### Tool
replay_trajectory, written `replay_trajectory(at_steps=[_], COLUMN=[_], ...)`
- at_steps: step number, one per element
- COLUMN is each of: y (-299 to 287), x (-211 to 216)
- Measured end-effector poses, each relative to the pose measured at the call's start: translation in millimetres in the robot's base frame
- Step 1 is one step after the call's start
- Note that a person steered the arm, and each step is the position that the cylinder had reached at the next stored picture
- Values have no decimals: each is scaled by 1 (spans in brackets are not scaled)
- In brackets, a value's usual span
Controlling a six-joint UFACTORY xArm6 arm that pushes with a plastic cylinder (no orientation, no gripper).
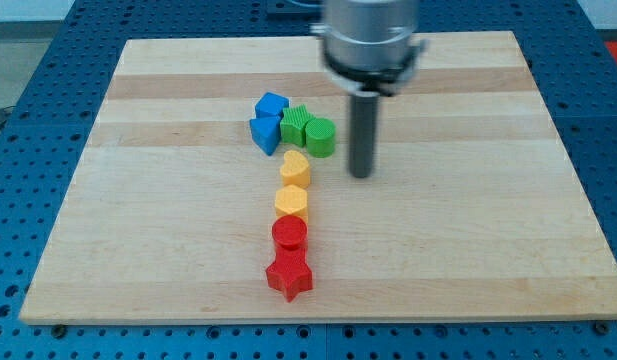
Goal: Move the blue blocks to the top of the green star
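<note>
Two blue blocks sit at the view's upper middle: one blue block (271, 105) above, and a second blue block (264, 133) just below it, touching it. The green star (297, 125) lies right against them on their right side. A green round block (321, 138) touches the star on its lower right. My tip (361, 173) rests on the board to the right of the green round block, a short gap away, and well right of the blue blocks.
Below the green blocks a column runs down the board: a yellow heart (296, 169), a yellow hexagon (291, 203), a red round block (289, 236) and a red star (289, 275). The wooden board (468, 250) lies on a blue perforated table.
</note>
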State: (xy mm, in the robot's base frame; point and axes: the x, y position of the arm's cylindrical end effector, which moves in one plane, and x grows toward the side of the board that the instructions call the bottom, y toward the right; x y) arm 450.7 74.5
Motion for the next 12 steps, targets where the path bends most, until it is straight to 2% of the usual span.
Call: replay_trajectory(at_steps=[1,2,3,4,5,6,7,8,9,10,11,12], y=[22,9,-44,-112,-178,-231,-265,-267,-237,-214,-213,-212], x=[-60,-137,-175,-182,-176,-134,-67,10,29,-30,-38,-28])
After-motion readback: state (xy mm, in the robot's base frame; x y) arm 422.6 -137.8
